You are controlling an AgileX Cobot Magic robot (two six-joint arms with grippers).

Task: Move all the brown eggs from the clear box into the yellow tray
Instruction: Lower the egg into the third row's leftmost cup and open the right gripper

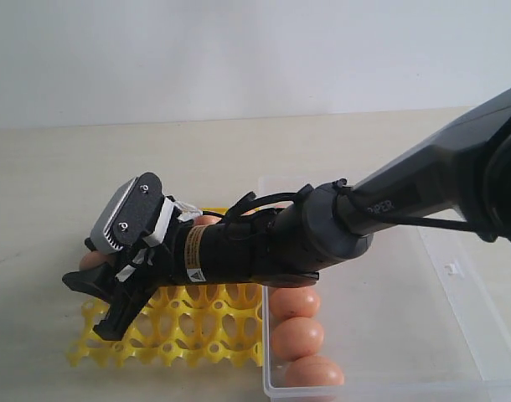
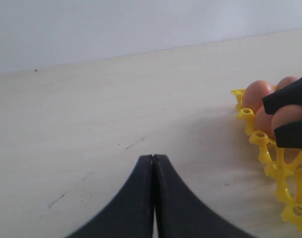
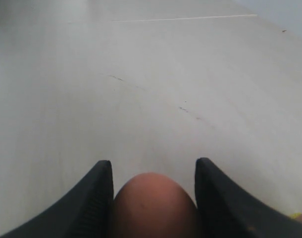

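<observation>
Egg: smooth brown oval (in black right gripper) over yellow tray.

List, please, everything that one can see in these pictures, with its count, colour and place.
table: one, pale beige, under everything
wall: one, white, behind the table
yellow tray: one, yellow, on the table, left of the clear box
clear box: one, transparent, on the table, right side
eggs in box: three visible, orange-brown, along its left wall
eggs in tray: at least three, orange-brown, in cups
held egg: one, orange-brown, at the tray's left side
right gripper: one, black, shut on held egg
left gripper: one, black, shut, over bare table
</observation>
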